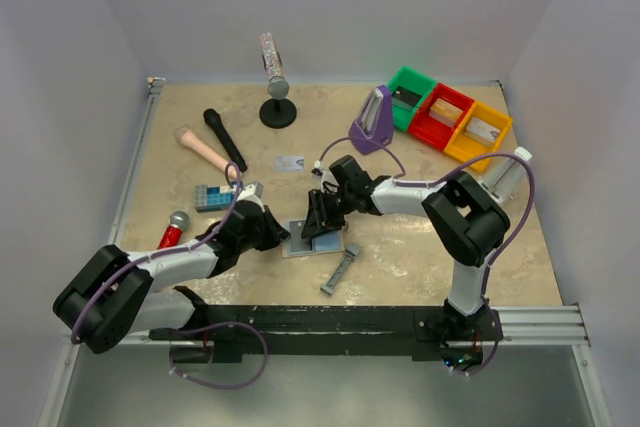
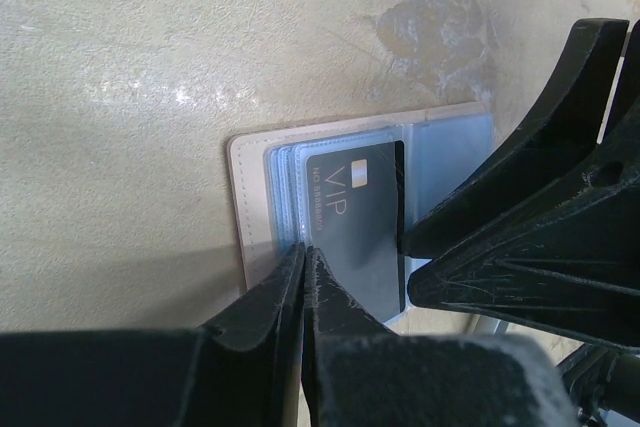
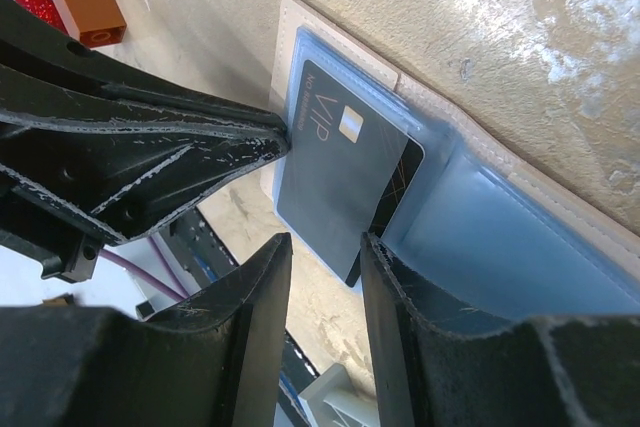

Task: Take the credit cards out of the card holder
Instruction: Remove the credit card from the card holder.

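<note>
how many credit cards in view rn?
2. A silver-grey card lies loose on the table, beyond the card holder. A black VIP card sits in the open holder. More may be hidden in its pockets.

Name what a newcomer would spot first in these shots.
Both grippers crowd the open card holder near the table's middle. The left gripper, fingers together, sits at its edge, and the right gripper, open, points at a black VIP card in the holder. After that, the bright green, red and orange bins at the far right corner.
</note>
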### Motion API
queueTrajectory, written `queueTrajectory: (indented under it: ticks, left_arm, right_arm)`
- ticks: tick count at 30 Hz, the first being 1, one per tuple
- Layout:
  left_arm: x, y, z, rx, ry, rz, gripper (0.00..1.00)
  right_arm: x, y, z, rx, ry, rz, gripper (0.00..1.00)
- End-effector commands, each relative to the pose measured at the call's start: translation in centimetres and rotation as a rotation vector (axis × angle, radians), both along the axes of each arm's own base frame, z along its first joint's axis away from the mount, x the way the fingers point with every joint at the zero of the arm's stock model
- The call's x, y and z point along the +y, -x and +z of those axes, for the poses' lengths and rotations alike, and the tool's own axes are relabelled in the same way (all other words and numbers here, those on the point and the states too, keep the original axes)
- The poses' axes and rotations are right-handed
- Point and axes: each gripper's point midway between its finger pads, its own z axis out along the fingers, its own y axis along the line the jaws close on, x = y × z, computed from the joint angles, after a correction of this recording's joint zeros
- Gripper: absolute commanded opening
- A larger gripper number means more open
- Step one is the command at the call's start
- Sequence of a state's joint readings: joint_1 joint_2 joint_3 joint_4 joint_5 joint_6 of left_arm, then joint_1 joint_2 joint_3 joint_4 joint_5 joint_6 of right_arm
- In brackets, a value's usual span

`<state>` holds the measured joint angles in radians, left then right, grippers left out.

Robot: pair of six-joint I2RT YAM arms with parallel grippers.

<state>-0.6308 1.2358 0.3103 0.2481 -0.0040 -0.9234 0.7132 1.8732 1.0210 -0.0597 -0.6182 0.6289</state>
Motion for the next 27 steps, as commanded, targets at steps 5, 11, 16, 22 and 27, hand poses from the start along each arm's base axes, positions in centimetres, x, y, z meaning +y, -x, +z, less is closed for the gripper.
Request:
queueTrajectory:
  ticks: [5,11,16,22,27]
  left_arm:
    - [0.4,0.6,-1.2,0.014,-0.019,-0.007,0.04]
    - [0.5,0.7,-1.5,0.018,-0.023,-0.004,0.0]
    - [0.6,0.8,-1.7,0.021,-0.027,-0.001,0.0]
    - [0.7,0.8,-1.8,0.022,-0.028,0.0,0.0]
    - [0.7,0.9,-1.9,0.025,-0.029,0.001,0.0]
  right_arm:
    - [-0.3,-0.8,-0.1,-0.035,0.03,-0.019,0.39]
    - [-0.9,-0.9,-0.2,-0.047,0.048,-0.033,0.4]
    - [-1.1,-1.0,-0.2,-0.053,0.053,-0.042,0.42]
    - [-1.4,-1.2,0.0,-0.062,0.059,-0.058,0.45]
    - [-1.5,-1.2,-0.1,-0.06,0.06,-0.06,0.45]
